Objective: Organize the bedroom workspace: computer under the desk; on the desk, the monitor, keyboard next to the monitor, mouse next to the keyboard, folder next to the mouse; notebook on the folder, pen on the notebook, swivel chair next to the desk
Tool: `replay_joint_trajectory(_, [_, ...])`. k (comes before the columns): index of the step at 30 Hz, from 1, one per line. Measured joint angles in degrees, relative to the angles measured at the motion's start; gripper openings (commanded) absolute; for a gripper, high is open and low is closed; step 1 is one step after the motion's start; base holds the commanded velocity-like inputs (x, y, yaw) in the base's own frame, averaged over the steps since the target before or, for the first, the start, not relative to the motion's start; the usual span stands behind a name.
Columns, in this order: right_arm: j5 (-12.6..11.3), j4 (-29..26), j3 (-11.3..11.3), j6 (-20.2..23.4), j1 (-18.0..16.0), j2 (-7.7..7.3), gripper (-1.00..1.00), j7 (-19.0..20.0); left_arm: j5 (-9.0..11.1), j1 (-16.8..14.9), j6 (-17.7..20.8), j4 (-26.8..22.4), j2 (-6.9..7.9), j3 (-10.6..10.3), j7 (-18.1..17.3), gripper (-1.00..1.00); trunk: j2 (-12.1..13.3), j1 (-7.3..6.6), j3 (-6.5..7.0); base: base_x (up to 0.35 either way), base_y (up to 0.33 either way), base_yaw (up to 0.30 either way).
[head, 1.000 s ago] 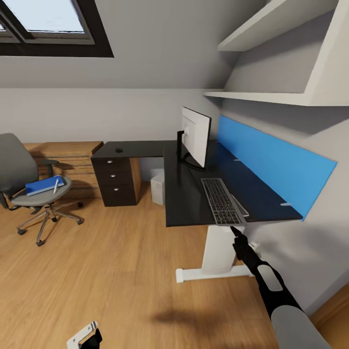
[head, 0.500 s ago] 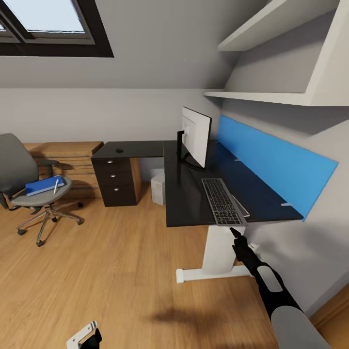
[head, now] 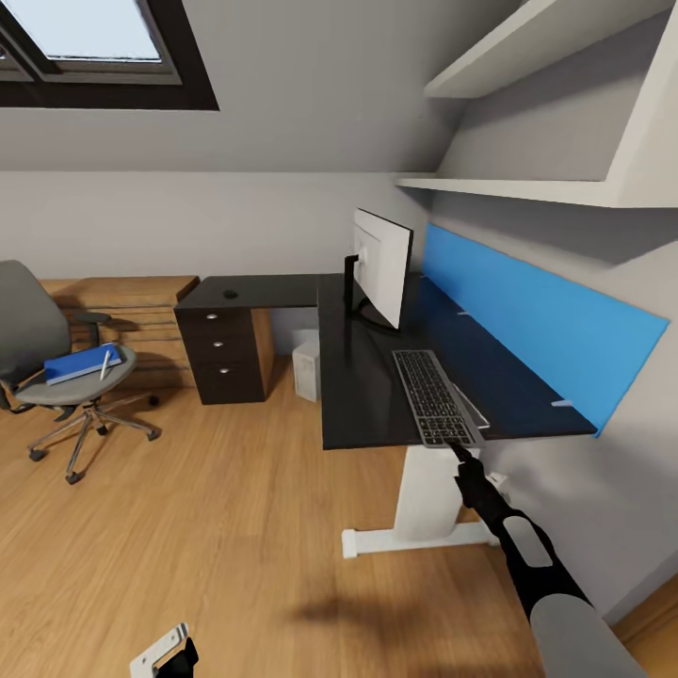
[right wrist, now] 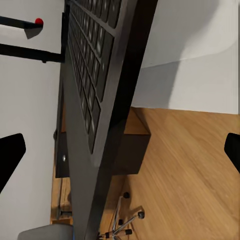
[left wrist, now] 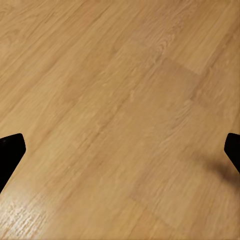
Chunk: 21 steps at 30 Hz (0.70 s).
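Reaching right gripper (head: 459, 453) toward keyboard (head: 431, 396) at desk (head: 358, 395) front edge | fingers spread apart, empty | keyboard overhangs edge slightly; judged thin, rigid, light, prone to sliding | grip across near short end | left gripper (left wrist: 120, 150) spread above floor (left wrist: 125, 100).

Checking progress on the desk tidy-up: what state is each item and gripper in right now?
Monitor: upright on the desk.
Keyboard: flat at the desk's near edge.
Folder: on the swivel chair, pen on top.
Computer: on the floor under the desk.
Right gripper: open, by the keyboard's near end.
Left gripper: open, over bare floor.
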Motion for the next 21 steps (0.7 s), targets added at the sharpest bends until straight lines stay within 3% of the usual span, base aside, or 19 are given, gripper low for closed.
replay_joint_trajectory(21, [-0.02,0.05,-0.01,0.03,0.0,-0.33,1.0,-0.05,0.04,0.0,-0.04,0.0,0.0,0.0,0.0,1.0,0.0,-0.01,0.0,0.118,0.0,0.0])
